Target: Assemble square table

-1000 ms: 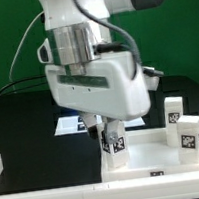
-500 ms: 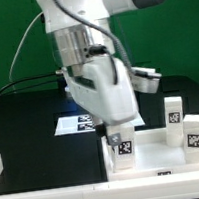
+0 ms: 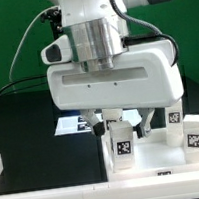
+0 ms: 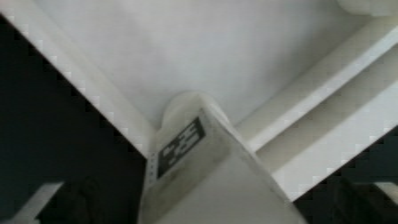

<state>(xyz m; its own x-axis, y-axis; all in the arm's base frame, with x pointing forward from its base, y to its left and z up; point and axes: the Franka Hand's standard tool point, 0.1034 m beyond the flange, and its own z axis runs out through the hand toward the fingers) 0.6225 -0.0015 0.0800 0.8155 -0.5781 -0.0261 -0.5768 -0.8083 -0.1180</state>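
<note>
1. The gripper (image 3: 118, 117) hangs low over the near corner of the tabletop (image 3: 155, 159), its broad white body blocking much of what lies behind it
2. Its two fingers stand spread wide apart, one on each side of a short white leg (image 3: 120, 145), and they do not look to be pressing on it; nothing is held
3. That leg stands upright on the tabletop near the corner on the exterior view's left, with a black-and-white tag on its front face
4. Two more legs stand upright at the exterior view's right: one leg (image 3: 196, 136) near the edge of the tabletop, and another leg (image 3: 173, 117) just behind it, partly hidden by the gripper
5. The wrist view looks straight down along the first leg (image 4: 199, 160), its tag showing, with the white tabletop (image 4: 196, 45) around it
6. Behind the gripper the marker board (image 3: 74, 124) lies flat on the black table (image 3: 30, 126)
</note>
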